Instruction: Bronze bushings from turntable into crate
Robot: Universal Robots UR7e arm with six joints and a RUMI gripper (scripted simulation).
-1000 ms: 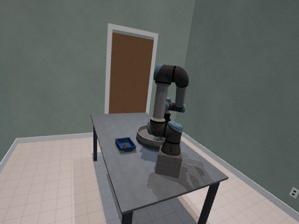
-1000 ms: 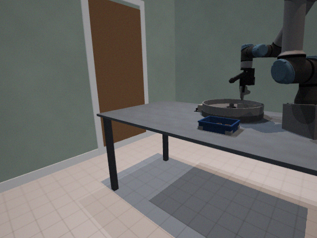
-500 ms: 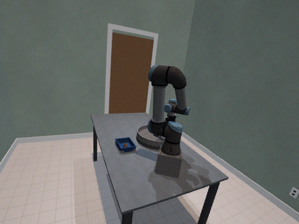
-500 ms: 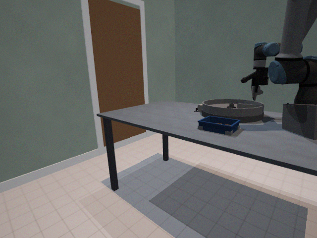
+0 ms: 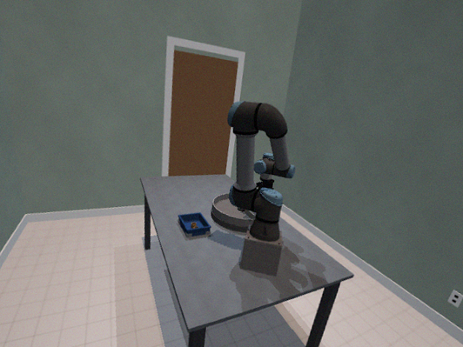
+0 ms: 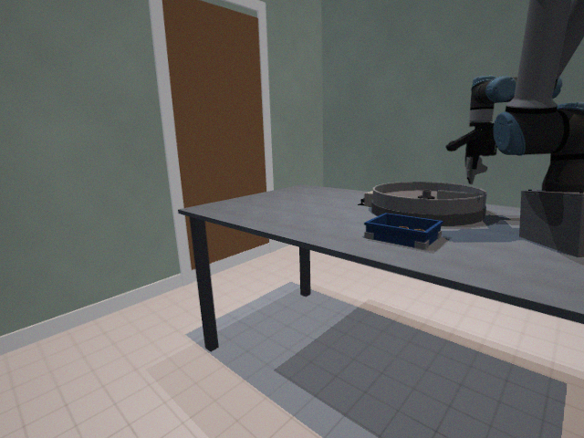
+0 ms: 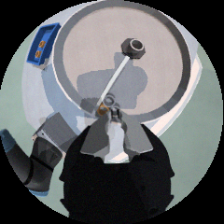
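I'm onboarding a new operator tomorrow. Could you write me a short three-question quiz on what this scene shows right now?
1. True or false: the blue rectangular plastic crate sits on top of the round grey turntable.
2. Where is the robot's hand? A) inside the crate B) raised above the turntable, near its rim C) down by the floor
3. Fill in: the wrist view shows ___ small bronze bushings lying in the crate.
Key: 1 false, it stands on the grey table beside the turntable; 2 B; 3 two.
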